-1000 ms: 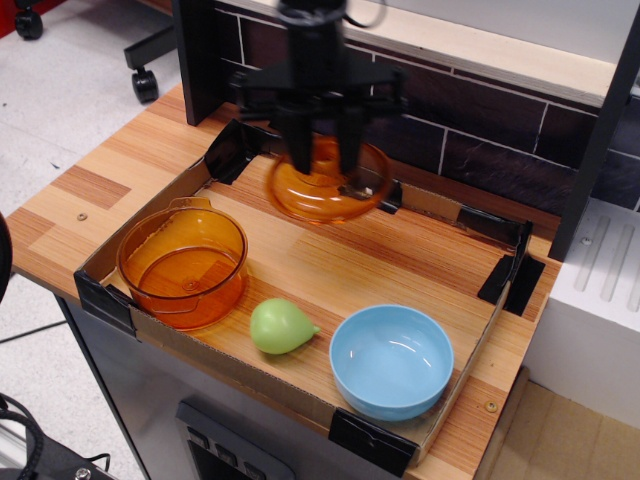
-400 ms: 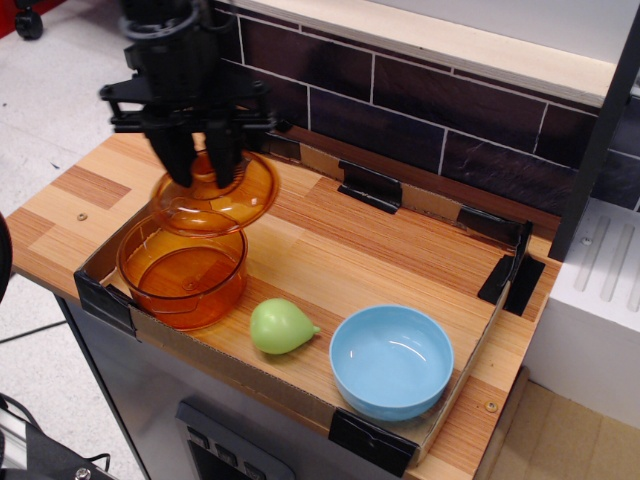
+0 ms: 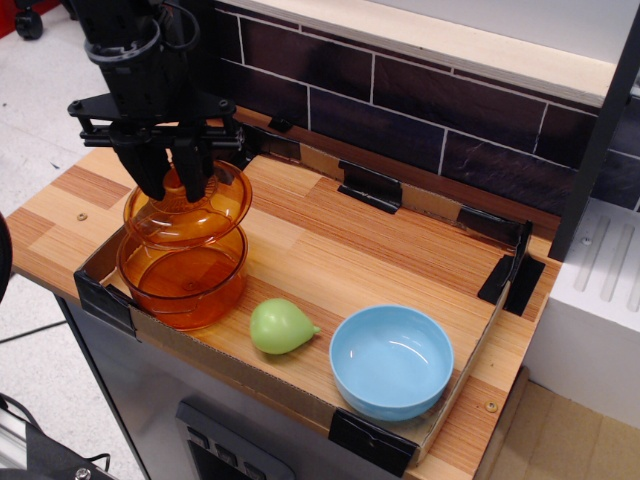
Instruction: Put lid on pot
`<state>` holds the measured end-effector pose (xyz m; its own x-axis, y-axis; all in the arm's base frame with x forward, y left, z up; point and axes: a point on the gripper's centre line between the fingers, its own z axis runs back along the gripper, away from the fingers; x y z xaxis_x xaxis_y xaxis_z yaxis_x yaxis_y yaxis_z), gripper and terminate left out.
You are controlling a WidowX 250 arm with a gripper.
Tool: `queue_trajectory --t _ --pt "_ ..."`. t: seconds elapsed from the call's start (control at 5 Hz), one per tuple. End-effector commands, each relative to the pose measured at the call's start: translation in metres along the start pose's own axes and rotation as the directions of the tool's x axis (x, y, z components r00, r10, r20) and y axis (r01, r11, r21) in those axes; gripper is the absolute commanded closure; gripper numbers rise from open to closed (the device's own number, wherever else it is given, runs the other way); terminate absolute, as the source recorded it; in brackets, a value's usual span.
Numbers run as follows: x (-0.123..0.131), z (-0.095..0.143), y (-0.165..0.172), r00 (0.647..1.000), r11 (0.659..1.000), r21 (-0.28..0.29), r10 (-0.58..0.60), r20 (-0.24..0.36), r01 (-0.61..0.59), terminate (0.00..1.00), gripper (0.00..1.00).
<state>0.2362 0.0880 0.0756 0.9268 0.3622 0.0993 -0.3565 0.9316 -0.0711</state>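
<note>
The orange translucent lid (image 3: 195, 213) hangs from my gripper (image 3: 173, 183), whose black fingers are shut on the knob at its centre. The lid is held just above the far half of the deep orange pot (image 3: 183, 280), overlapping its rim in this view; I cannot tell whether lid and rim touch. The pot stands at the left end of the shallow cardboard tray (image 3: 420, 260). The knob is mostly hidden by the fingers.
A light green pear-shaped toy (image 3: 280, 326) lies right of the pot. A light blue bowl (image 3: 391, 361) stands at the tray's front right. Black tape corners mark the tray edges. A dark tiled wall (image 3: 400, 100) runs along the back.
My gripper has carried the lid from the back middle of the tray leftward and down, to just over the pot. The pot, pear and bowl have not moved.
</note>
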Motion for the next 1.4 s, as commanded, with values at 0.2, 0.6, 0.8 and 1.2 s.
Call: queue_trajectory --t 0.2,0.6,0.8,1.2 --pt "-0.011 -0.009 -0.007 0.998 0.998 0.049 -0.046 0.036 0.045 0.00 1.00" --pt "-0.015 -0.012 -0.008 0.998 0.997 0.048 -0.058 0.034 0.056 0.00 1.00" --pt "-0.017 -0.011 -0.004 0.997 0.997 0.035 -0.064 0.034 0.062 0.00 1.00" --pt "-0.019 -0.009 0.005 0.998 0.997 0.032 -0.064 0.025 0.063 0.00 1.00"
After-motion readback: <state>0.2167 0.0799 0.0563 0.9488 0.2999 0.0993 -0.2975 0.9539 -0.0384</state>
